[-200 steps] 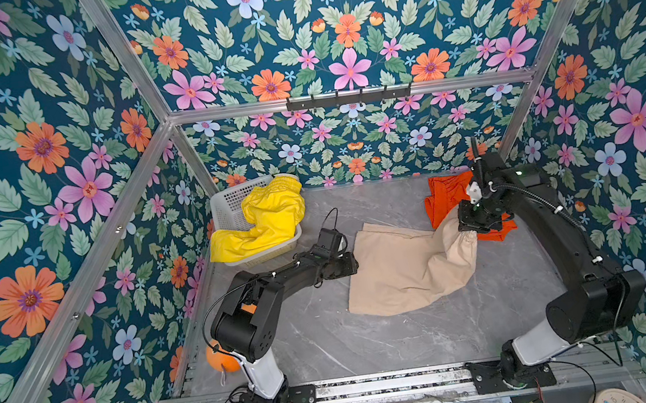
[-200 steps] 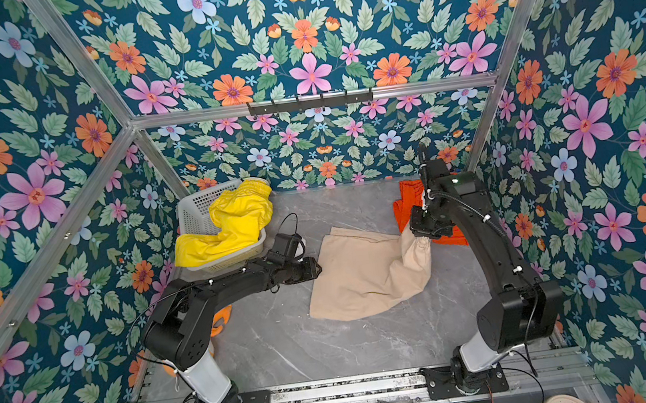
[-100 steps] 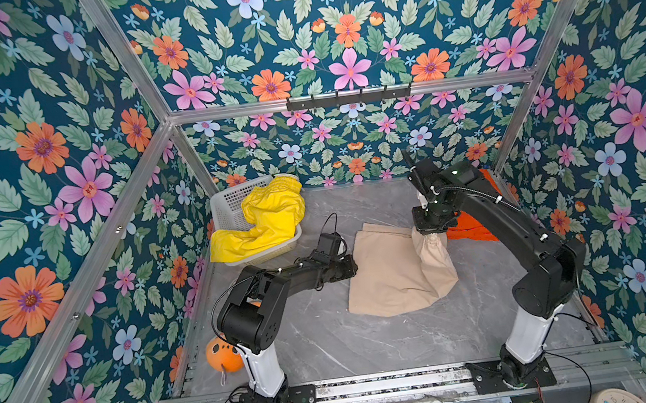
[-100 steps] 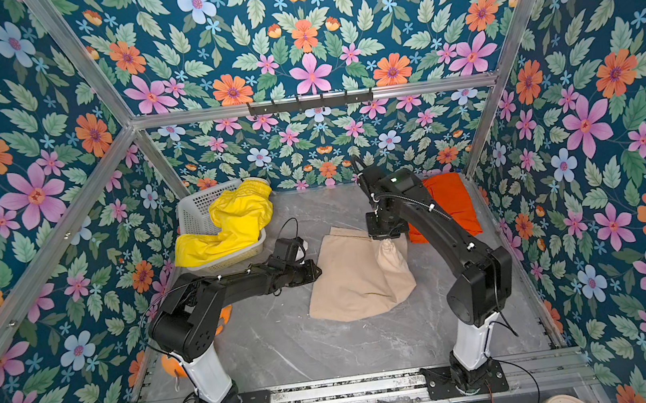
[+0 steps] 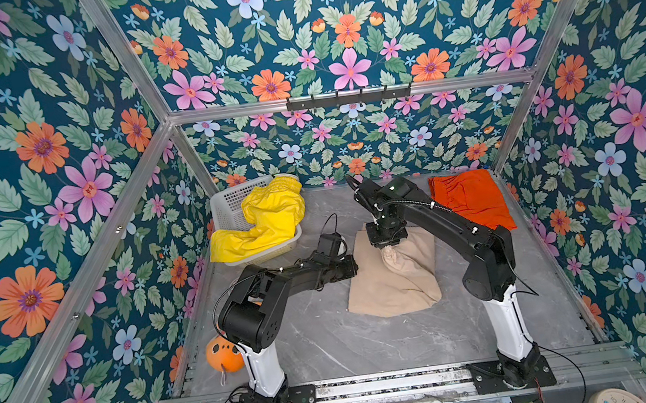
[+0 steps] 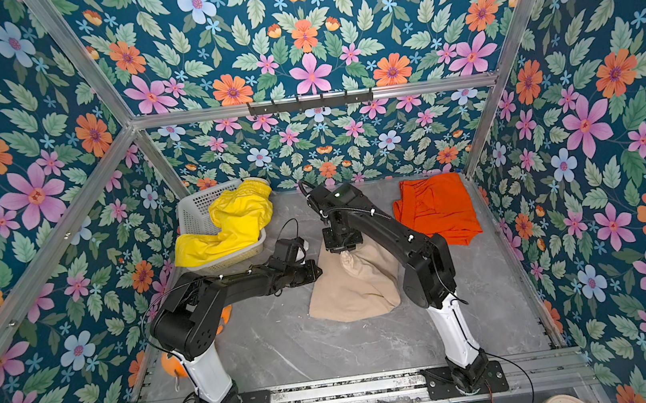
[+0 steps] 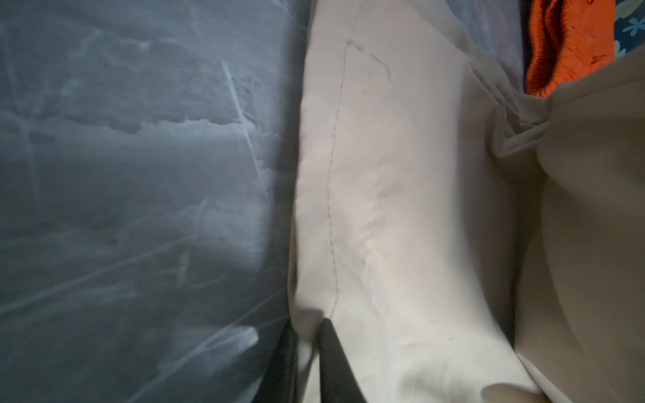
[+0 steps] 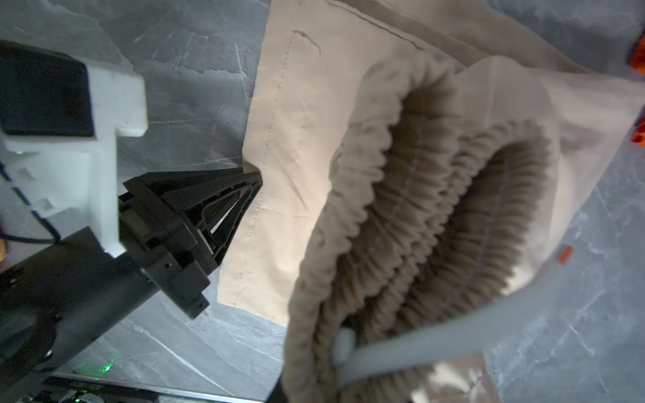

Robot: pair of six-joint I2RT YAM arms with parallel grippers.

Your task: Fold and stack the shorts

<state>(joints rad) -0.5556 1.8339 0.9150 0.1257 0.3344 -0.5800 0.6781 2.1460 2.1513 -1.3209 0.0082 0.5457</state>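
The beige shorts (image 5: 390, 286) lie in the middle of the grey table (image 5: 352, 349), at the centre of both top views, and one part of them is lifted. The right pincer (image 5: 388, 245) points downward over their upper edge. It is clamped on the gathered waistband (image 8: 401, 209), which hangs from it as a bunched fold above the flat cloth. In the right wrist view a pale strip (image 8: 419, 343) crosses the ruffled elastic.

The left pincer (image 5: 352, 268) reaches in low from the left of the frame, and its tips are pressed together on the left side hem (image 7: 331, 209) of the same shorts. In the left wrist view the cloth edge sits between the two dark fingers (image 7: 331, 352).

The orange shorts (image 5: 470, 201) lie spread at the upper right of the table, near the back wall and apart from the beige ones. The yellow shorts (image 5: 269, 221) hang over the white basket (image 5: 225, 206) at the upper left, with one leg falling over its front rim. An orange plush toy (image 5: 223, 355) sits at the lower left, partly hidden behind the left arm
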